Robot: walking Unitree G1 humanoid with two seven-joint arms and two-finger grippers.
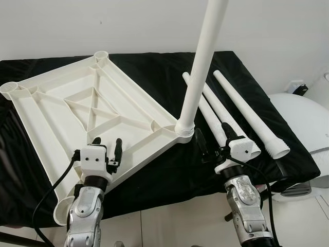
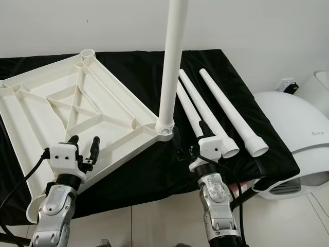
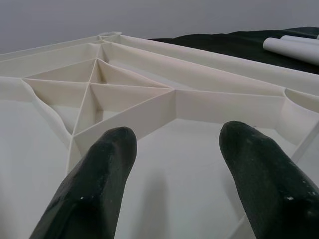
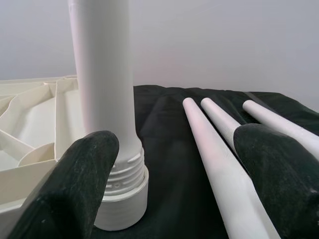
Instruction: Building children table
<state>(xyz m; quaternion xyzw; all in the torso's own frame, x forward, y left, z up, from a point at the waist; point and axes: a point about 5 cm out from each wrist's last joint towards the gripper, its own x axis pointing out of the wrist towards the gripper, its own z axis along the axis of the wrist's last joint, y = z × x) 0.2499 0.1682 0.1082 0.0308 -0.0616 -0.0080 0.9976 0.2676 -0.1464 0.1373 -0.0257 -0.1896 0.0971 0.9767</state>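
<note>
Just ahead of my right end effector, fingers spread and holding nothing, lie three loose legs side by side on the black-draped bench. Their long axes run away from me, threaded ends nearest; the closest leg passes between the fingers. To its left, one leg already stands upright in a corner socket of the upturned tabletop. My left end effector, also released, hovers over the tabletop's near edge, farther from the legs.

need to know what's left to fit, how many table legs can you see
4. One leg stands upright in the right-hand corner socket of the upturned tabletop. Three loose legs lie side by side on the black cloth, by the right gripper.
</note>
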